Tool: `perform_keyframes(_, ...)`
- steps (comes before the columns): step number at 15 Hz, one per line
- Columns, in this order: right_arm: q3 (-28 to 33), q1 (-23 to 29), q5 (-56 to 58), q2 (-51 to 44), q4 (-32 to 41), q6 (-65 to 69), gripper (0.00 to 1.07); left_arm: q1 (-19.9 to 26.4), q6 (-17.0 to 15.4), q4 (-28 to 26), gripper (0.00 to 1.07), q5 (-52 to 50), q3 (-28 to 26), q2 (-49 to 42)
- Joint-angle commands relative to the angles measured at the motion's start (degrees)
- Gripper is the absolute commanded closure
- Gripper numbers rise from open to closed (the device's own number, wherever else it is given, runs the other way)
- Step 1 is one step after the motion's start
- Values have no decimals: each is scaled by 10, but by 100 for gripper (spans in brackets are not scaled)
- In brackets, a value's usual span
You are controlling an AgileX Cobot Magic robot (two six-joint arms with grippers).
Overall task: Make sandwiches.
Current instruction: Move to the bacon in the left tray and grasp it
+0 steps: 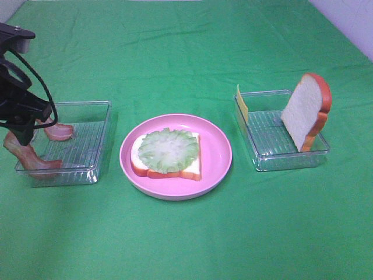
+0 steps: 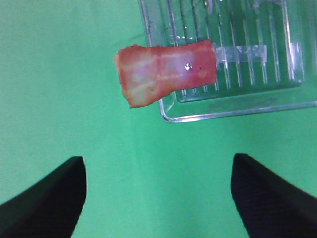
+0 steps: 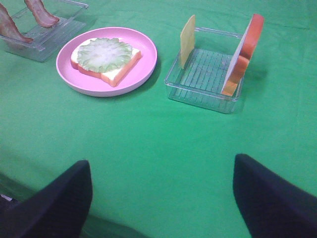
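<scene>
On the pink plate (image 1: pixel 218 153) lies a white bread slice (image 1: pixel 193 166) with an orange-brown crust, topped by a green lettuce leaf (image 1: pixel 168 149). Two reddish bacon strips sit in the left clear tray (image 1: pixel 96 166): one (image 1: pixel 59 131) inside, the other (image 1: pixel 24 153) hanging over the tray's left edge. That overhanging bacon strip (image 2: pixel 166 73) lies ahead of my left gripper (image 2: pixel 158 198), which hovers open and empty above the cloth. The right tray (image 1: pixel 265 137) holds a yellow cheese slice (image 1: pixel 242 103) and a second bread slice (image 1: pixel 306 111), both leaning upright. My right gripper (image 3: pixel 161 198) is open and empty, well back from the plate.
A green cloth (image 1: pixel 186 245) covers the whole table. My left arm (image 1: pixel 17 105) with its cables stands over the left tray's outer end. A pale wall edge shows at the far right corner (image 1: pixel 349 23).
</scene>
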Motion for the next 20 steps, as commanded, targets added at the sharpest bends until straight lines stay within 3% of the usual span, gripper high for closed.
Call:
perform_keyframes(1,2,-2,-5,-3,-1,-8,33,37,-28,-10,30,4,-9,23)
perform_keyframes(4,2,-2,-5,-3,-1,-8,33,97,-22,-69,30,-41,-9,36)
perform_keyframes(6,2,-2,-5,-3,-1,-8,33,103,-22,-77,30,-46,-9,40)
perform_keyframes(7,2,-2,-5,-3,-1,-8,33,109,-4,-97,33,-60,-9,61)
perform_keyframes(12,2,-2,-5,-3,-1,-8,33,109,-3,-107,39,-117,-9,106)
perform_keyframes(20,2,-2,-5,-3,-1,-7,33,109,-22,-113,104,-158,-10,117)
